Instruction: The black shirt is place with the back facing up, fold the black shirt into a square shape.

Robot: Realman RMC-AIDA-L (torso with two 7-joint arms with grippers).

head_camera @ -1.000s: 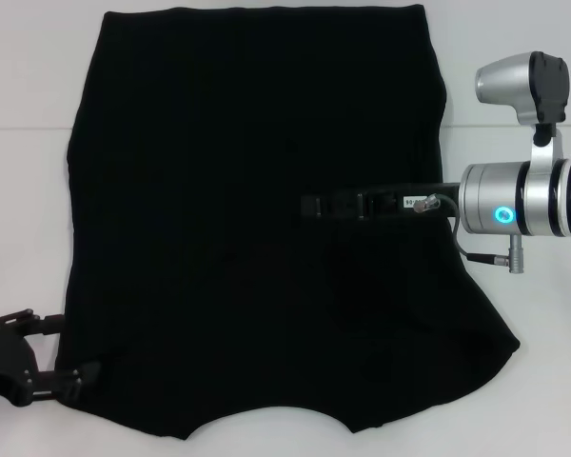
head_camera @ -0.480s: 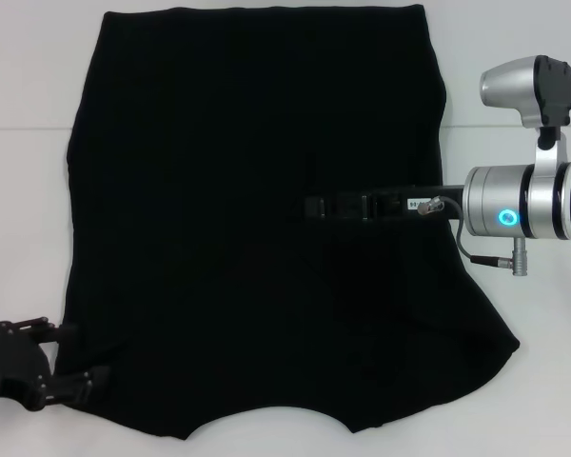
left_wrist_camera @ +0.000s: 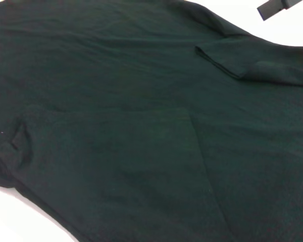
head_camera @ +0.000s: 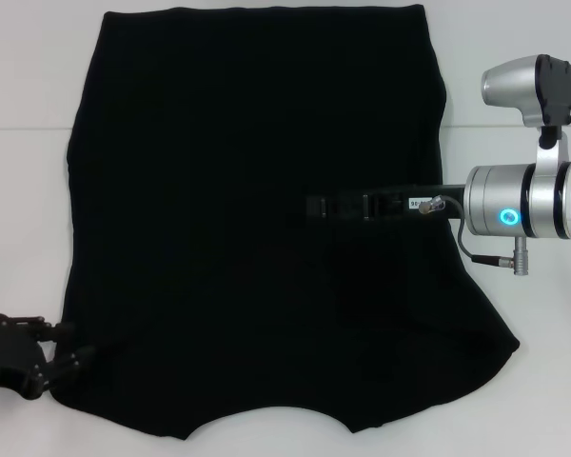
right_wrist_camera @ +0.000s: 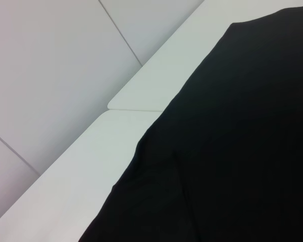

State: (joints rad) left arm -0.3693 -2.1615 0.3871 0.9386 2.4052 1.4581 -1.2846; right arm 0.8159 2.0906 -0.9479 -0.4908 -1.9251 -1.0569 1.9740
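Left tool (head_camera: 62, 354) at black shirt's (head_camera: 247, 190) near-left corner

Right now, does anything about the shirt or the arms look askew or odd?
Nothing is damaged or spilled. The black shirt lies mostly flat on the white table. The left gripper sits at its near left corner; the right gripper reaches over its middle.

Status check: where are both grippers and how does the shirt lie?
Left gripper closing at the black shirt's near left corner. Right gripper over the shirt's middle. Shirt spread flat on the white table. Nothing in the way.
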